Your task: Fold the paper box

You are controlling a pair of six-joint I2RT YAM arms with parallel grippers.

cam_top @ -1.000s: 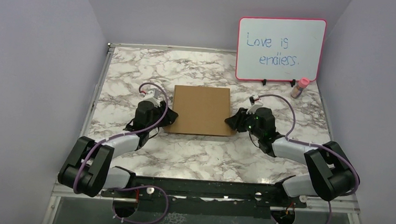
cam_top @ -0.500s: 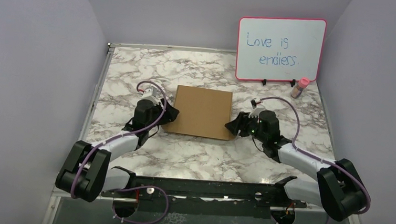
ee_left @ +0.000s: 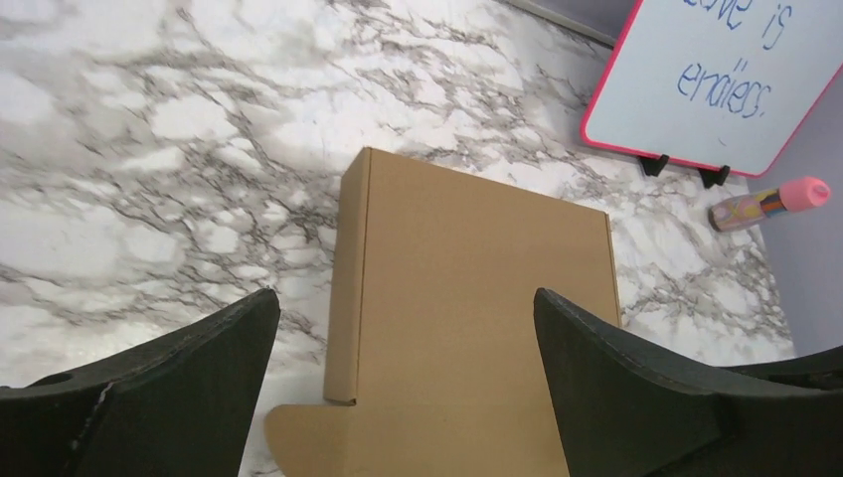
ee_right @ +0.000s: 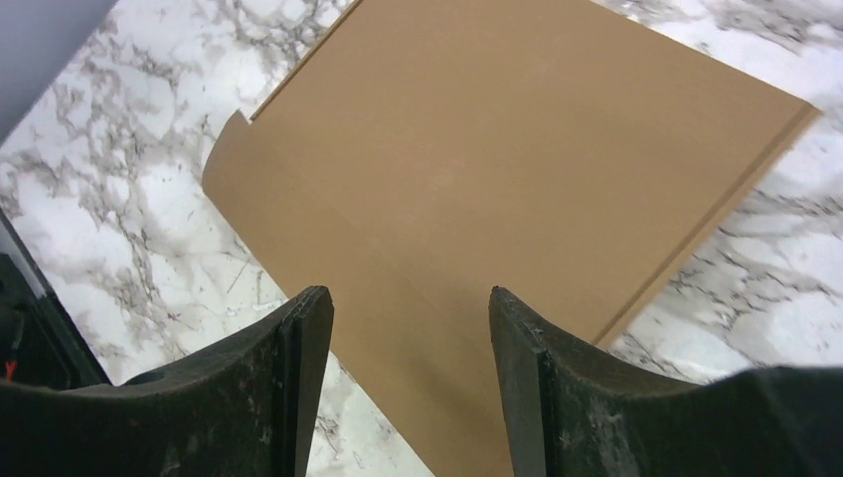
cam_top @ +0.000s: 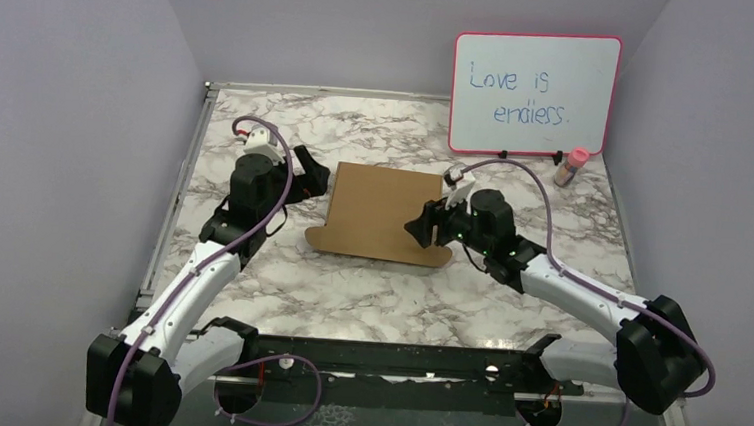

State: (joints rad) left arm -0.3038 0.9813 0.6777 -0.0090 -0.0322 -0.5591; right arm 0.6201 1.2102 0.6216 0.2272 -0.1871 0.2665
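- Table (cam_top: 248, 274): one, marble-pattern top. It looked slick, so a one-sided push would likely slide the box rather than fold it.
- Whiteboard (cam_top: 534, 94): one, pink frame, propped at the far right, well apart from the work.
- Paper box (cam_top: 383, 213): one, brown cardboard, lying mid-table between the arms and slightly skewed. The lid was down, but the front flap lay out flat on the table along the near edge, untucked. Nothing pinned the lid, so it could spring up.
- Left gripper (cam_top: 304, 173): one, jaws spread wide, holding nothing, off the box's far-left corner.
- Right gripper (cam_top: 422, 226): one, jaws parted, holding nothing, over the box's near-right part. A low pass could snag the flap edge and crease it.
- Pink-capped bottle (cam_top: 571, 167): one, beside the whiteboard, low risk.
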